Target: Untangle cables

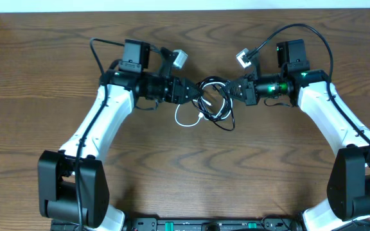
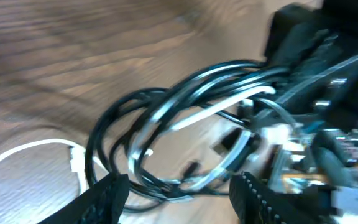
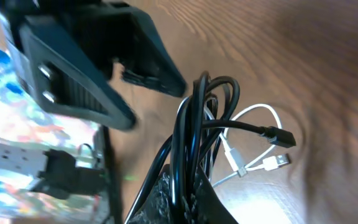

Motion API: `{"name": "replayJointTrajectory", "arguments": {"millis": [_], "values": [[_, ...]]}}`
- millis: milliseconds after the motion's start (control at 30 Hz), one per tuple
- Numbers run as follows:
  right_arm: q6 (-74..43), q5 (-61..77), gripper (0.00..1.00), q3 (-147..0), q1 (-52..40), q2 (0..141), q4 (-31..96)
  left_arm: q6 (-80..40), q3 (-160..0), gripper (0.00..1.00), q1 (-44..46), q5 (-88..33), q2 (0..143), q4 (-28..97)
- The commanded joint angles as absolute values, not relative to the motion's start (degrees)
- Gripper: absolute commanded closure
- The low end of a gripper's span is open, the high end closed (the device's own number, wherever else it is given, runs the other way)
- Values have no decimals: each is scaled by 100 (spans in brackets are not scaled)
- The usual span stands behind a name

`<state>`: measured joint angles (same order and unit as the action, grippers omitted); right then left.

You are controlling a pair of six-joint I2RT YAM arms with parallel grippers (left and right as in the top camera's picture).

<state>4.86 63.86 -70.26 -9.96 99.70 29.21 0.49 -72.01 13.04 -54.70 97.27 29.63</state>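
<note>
- The cables (image 1: 214,102) hang in one knotted bunch above the table (image 1: 172,186), directly between the two grippers' tips.
- The black cables (image 3: 194,124) rise as several tight strands straight out of the right gripper (image 3: 179,202). Its jaws are pressed together on them.
- From that grip one black strand bends away to the side and ends in a dark plug (image 3: 281,140), clear of the fingers.
- The white cable (image 3: 277,162) curves beyond the black strands on the far side of the right gripper's tips, its pale plug lying just under the dark one.
- The left gripper (image 2: 179,193) has its jaws apart, and its serrated fingers (image 2: 107,196) stand on either side of the black loops (image 2: 185,87).
- The left wrist view is blurred, so it looks as though the loops pass between the fingers without being pinched, but contact cannot be told.
- The white cable's loop (image 2: 30,146) hangs above the wood, off to one side of the left gripper's tips.
- From overhead, the left gripper (image 1: 196,92) and right gripper (image 1: 232,88) face each other, near but apart, with the bunch between them.
</note>
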Motion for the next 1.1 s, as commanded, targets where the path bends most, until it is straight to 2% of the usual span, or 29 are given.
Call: {"name": "replayJointTrajectory", "arguments": {"millis": [0,167,333,567,767,933,1033,1067], "values": [[-357,6768,99,-7150,-1061,9970,2836,126,-7297,43,1592,-4355,9649,2904],[-729,6768,99,-7150,-1129,9970,2805,126,-7297,43,1874,-3734,9649,2565],[-773,6766,99,-7150,-1216,9970,2803,123,-7297,44,1940,-3680,9649,2239],[-987,6519,99,-7150,-1214,9970,2808,123,-7299,59,1938,-3677,9649,2106],[-1135,6598,99,-7150,-1286,9972,2768,130,-7299,60,1984,-3636,9653,2104],[-1201,6945,99,-7150,-1334,9972,2637,128,-7297,60,2060,-3013,9703,2193],[-1199,7102,99,-7150,-1332,9972,2633,128,-7297,79,2056,-2770,9721,2261],[-1199,7118,99,-7150,-1334,9972,2633,130,-7297,81,2056,-2724,9725,2268]]}}
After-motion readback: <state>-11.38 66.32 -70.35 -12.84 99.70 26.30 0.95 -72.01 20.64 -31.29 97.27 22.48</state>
